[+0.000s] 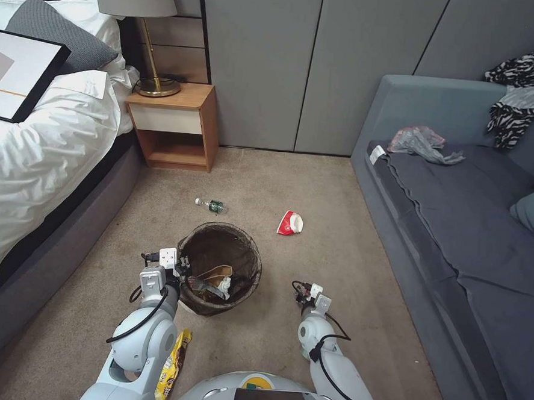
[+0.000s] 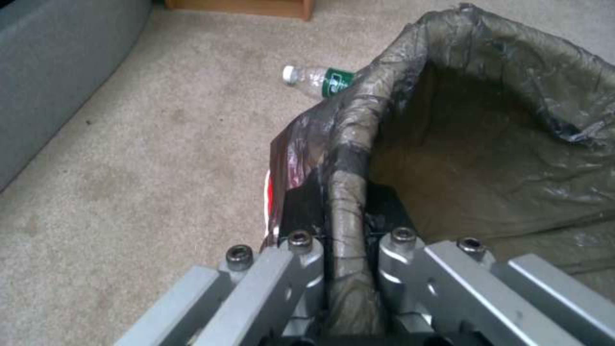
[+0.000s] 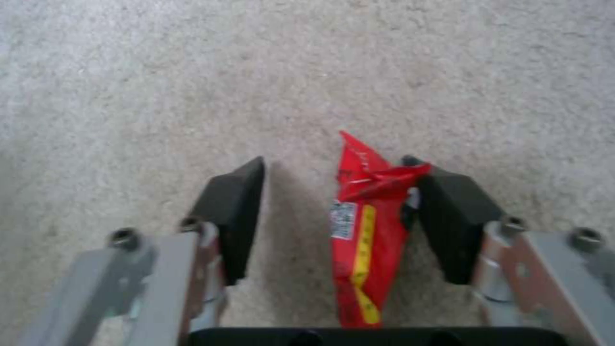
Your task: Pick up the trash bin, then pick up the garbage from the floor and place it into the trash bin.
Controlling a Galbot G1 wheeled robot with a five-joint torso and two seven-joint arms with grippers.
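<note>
Red wrapper [image 3: 362,230] sits between the released right pincer [image 3: 339,211]; left pincer [image 2: 346,250] clamps the trash bin [image 1: 219,275] rim.

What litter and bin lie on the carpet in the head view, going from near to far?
Yellow wrapper → trash bin, its rim held by the left gripper → red cup → bottle.
</note>
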